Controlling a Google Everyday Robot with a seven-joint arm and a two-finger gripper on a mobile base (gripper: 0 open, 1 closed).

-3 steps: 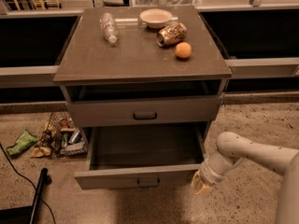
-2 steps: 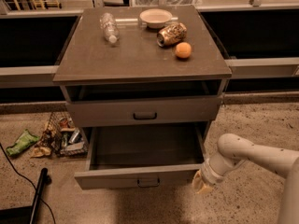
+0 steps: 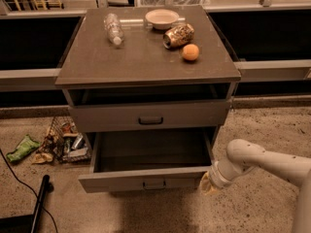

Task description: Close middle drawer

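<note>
Two drawer fronts show, each with one dark handle. The middle drawer (image 3: 116,181), the lower of them, stands pulled out toward the camera, its front facing forward and its long axis running left to right. The gripper (image 3: 208,183) sits at the drawer's front right corner; how wide the claw stands I cannot tell. The cabinet top (image 3: 136,64) holds one bottle (image 3: 112,28), one bowl (image 3: 162,18), one can (image 3: 178,35) and one orange (image 3: 190,52).

Looks like an office or lab floor: speckled stone flooring (image 3: 265,125) around grey cabinet (image 3: 141,57), long ledge (image 3: 29,76) behind it, wire basket of wrappers (image 3: 65,141) left of it. Gripper (image 3: 208,183) at cabinet's lower right, beside pulled-out middle drawer (image 3: 121,180).
</note>
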